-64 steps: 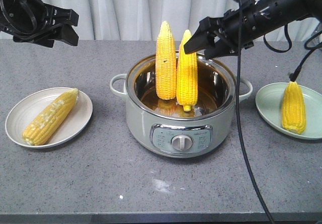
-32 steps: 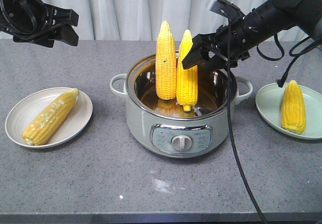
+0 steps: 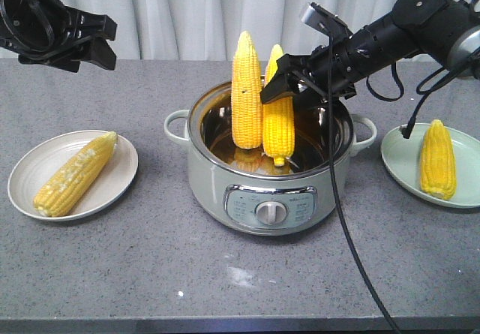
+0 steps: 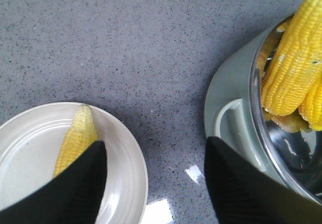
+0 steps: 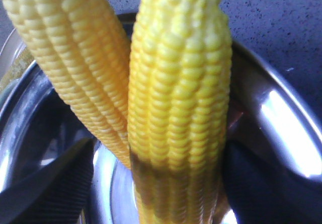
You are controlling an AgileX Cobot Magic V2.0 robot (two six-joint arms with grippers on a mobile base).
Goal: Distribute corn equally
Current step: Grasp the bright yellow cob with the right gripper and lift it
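Note:
Two corn cobs stand upright in the pot (image 3: 217, 184): a taller left cob (image 3: 247, 94) and a right cob (image 3: 278, 124). My right gripper (image 3: 281, 79) is open and straddles the right cob (image 5: 181, 98) near its upper half. One finger (image 5: 50, 189) stands clear of the cob on the left and the other finger (image 5: 261, 189) is close on the right. A third cob (image 3: 75, 174) lies on the left plate (image 3: 30, 165), a fourth (image 3: 437, 159) on the right plate (image 3: 397, 154). My left gripper (image 3: 94, 41) hangs open and empty, high at the back left.
The pot has side handles (image 4: 226, 128) and a front dial (image 3: 271, 212). The right arm's cable (image 3: 341, 199) hangs down in front of the pot's right side. In the left wrist view, grey counter (image 4: 151, 58) lies between the plate (image 4: 126, 153) and the pot.
My right gripper has moved left and slightly down, from beside the right cob's tip to around that cob. The left arm and all the cobs have stayed put.

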